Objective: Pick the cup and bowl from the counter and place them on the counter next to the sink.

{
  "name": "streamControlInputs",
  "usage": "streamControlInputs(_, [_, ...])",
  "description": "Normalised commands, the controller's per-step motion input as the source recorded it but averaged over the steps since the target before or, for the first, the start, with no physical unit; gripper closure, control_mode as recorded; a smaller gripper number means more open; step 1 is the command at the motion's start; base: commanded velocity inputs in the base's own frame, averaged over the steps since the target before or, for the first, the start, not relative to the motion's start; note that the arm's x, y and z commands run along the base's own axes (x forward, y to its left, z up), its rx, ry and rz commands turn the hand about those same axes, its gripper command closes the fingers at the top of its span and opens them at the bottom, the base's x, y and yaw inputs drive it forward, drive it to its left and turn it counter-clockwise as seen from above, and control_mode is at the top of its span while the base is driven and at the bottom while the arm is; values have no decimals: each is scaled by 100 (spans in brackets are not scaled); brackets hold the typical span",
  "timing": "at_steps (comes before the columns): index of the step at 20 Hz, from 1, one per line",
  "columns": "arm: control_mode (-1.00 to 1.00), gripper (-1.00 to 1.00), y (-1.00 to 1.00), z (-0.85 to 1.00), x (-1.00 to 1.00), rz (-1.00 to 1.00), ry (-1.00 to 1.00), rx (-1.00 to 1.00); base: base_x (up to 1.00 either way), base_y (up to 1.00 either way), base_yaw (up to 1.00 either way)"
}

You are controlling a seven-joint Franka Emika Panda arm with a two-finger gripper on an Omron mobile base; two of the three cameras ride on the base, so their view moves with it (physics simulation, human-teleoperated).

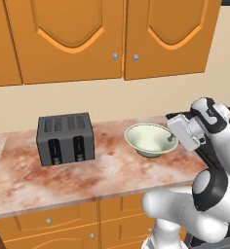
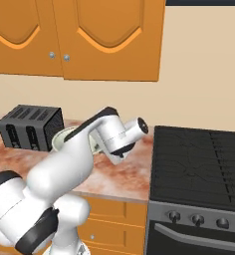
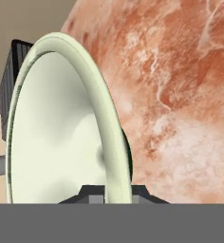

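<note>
Bowl point(image 1: 148, 139), pale greenish-white, sits near the right end of the worktop point(image 1: 63, 175), a dark patch just showing behind the rim in my hand view. My pincer point(image 3: 112, 190) is clamped on the bowl's rim at its right side: one dark tip on the inside of the wall, the other on the outside, the thin rim pinched between them. In the hand view the bowl point(image 3: 57, 133) appears turned on edge because my hand is rolled; in the left base view it looks level or nearly so, foot low over the stone; whether it touches the surface I cannot tell. From the right base view my own arm covers most of the bowl, only a sliver of pale rim point(image 2: 64, 134) peeking out behind the forearm. To the bowl's left on the worktop, well apart, stands a dark grey four-slot toaster point(image 1: 66, 139), upright, levers facing front. Marbled reddish-brown and cream stone between them. To the right of the worktop is a black stove point(image 2: 199, 169) with knobs along its front. Orange wall cabinets point(image 1: 73, 34) hang above, orange drawers below the worktop edge.
</note>
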Motion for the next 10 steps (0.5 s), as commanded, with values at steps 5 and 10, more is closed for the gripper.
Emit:
streamControlInputs(5, [-100,100,7,16,-47,5,0,1,0,0,0])
streamControlInputs(10, [-100,100,16,4,-42,2,0,0,0,0,0])
